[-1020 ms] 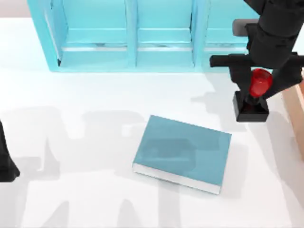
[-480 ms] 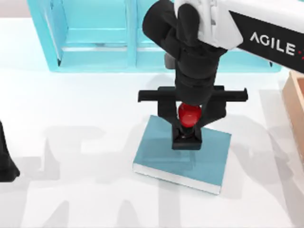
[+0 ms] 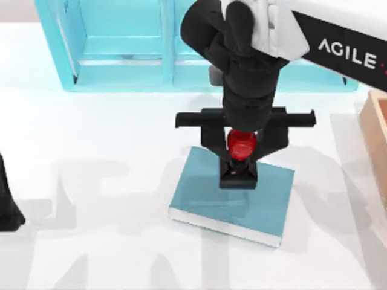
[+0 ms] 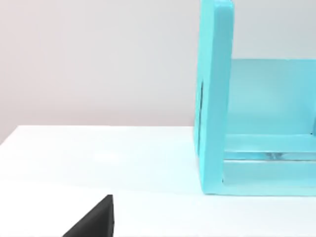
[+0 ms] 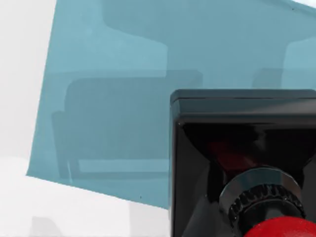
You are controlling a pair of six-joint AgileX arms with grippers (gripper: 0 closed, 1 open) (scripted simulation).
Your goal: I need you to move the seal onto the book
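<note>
Top View: Seal Held Over the Book, Placement in Hand

Top view coverage is taken up first by the white desk (image 3: 91, 151), with the light-blue shelf (image 3: 121, 54) standing along its far edge and a wooden box edge (image 3: 376, 130) at the right side. The book (image 3: 205, 196) lies flat near the middle of the desk, teal cover up and white page edges toward the near side. The right arm is reached in over the book, and the right gripper (image 3: 242, 148) is positioned above the book's far half. The left arm is parked at the desk's left edge.

The seal (image 3: 240, 158) is gripped at its red knob, black base downward, over the cover; in the right wrist view the base (image 5: 242, 148) is seen above the teal cover (image 5: 113, 89). Whether the base is already touching the cover cannot be told.

The step in hand is judged to be the setting-down. It is best done by a straight, slow descent with the seal kept upright, so that the base meets the cover flat and well inside its edges; release should be held back until contact is made.

The jaws are clenched on the knob, parted only by its width, and nothing else is touched by them.
</note>
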